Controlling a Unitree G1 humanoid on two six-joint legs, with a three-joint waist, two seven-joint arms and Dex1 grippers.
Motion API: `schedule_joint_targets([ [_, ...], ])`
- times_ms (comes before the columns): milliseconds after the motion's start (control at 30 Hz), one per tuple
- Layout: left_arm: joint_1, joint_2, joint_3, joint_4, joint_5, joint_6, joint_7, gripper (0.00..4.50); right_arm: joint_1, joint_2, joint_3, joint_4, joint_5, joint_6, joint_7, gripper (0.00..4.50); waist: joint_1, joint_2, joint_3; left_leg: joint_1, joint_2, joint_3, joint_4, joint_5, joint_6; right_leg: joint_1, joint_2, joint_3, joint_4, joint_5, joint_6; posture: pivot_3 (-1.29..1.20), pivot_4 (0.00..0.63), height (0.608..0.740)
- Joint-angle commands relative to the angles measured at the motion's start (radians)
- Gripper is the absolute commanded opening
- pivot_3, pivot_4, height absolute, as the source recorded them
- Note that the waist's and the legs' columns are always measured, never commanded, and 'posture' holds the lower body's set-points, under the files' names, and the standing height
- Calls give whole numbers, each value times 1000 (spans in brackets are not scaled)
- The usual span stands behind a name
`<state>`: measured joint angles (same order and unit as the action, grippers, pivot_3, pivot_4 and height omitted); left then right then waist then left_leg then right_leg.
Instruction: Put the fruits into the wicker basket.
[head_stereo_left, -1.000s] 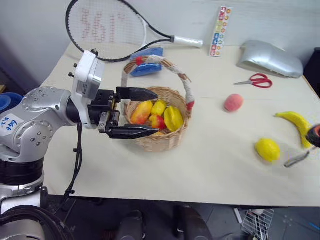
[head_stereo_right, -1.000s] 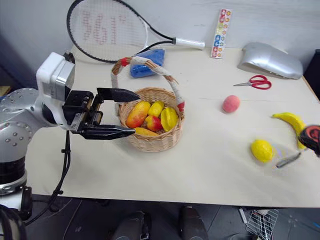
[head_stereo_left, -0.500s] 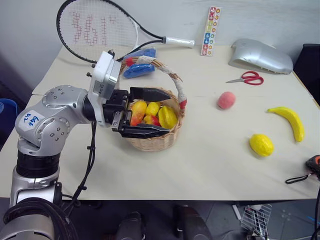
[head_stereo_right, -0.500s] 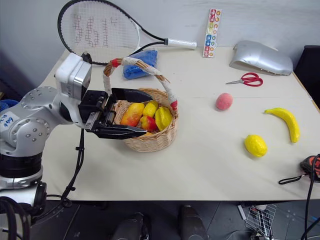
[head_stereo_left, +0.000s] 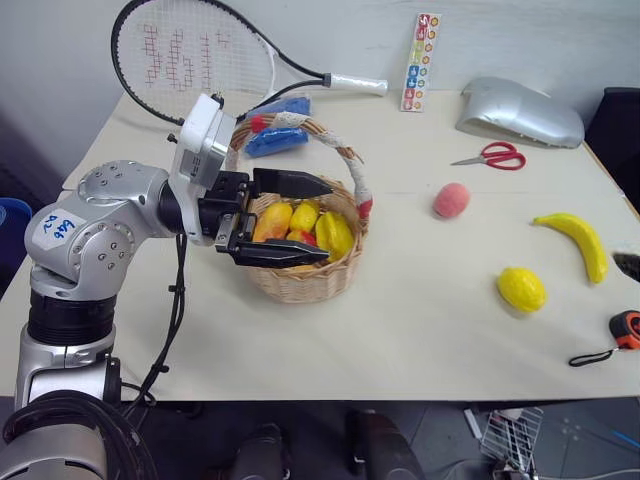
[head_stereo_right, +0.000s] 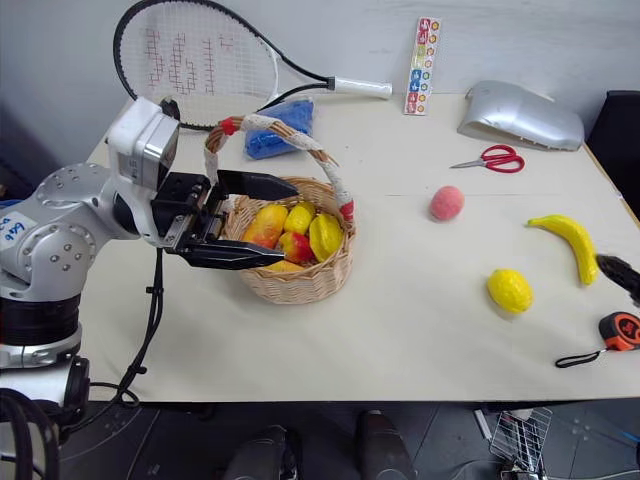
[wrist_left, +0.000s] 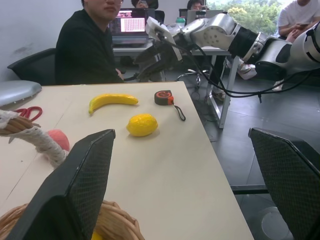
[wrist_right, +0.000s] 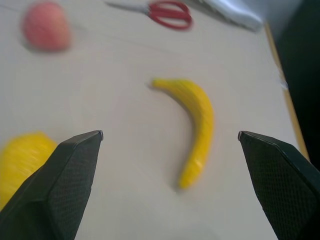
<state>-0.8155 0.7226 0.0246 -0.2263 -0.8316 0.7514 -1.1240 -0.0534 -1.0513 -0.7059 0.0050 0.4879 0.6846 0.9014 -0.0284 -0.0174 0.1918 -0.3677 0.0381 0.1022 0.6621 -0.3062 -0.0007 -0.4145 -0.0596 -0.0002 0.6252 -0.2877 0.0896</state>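
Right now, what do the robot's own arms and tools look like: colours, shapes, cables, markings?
The left arm is built of rounded silver-grey joint housings with small screws, and carries a white sticker with blue handwriting. A white boxy wrist block leads to the left tool, which has two long tapered black fingers. A black cable hangs beneath it. The right tool has matching black fingers with finely textured pads.

- right gripper (wrist_right: 170, 150) has its two black fingers spread wide, nothing between them
- curved yellow banana (wrist_right: 192, 125) lies on the beige table (wrist_right: 125, 100), framed by the fingers
- lemon (wrist_right: 22, 160) by one finger
- pink peach (wrist_right: 45, 25) and red scissors (wrist_right: 167, 14) farther off
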Motion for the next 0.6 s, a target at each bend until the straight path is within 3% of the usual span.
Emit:
schedule_joint_targets([
  [33,6,14,45,-61,-18,1,20,4500,-7,-90,56,-128,123,61,183,4487,2,0,0,0,0,0,0,0,0,0,0,0,0,0,0,0,150,740],
  [267,25,29,59,-103,-28,19,39,4500,-69,-142,258,-2,16,7,197,4487,4,-2,1,-2,-3,0,1,-2,5,1,-4,0,-4,1,2,0,150,740],
  [600,42,44,76,-136,-48,41,67,4500,-84,-24,369,-8,-3,95,69,4487,1,-2,0,-2,-2,1,1,-2,5,0,-4,1,-3,1,3,0,150,740],
])
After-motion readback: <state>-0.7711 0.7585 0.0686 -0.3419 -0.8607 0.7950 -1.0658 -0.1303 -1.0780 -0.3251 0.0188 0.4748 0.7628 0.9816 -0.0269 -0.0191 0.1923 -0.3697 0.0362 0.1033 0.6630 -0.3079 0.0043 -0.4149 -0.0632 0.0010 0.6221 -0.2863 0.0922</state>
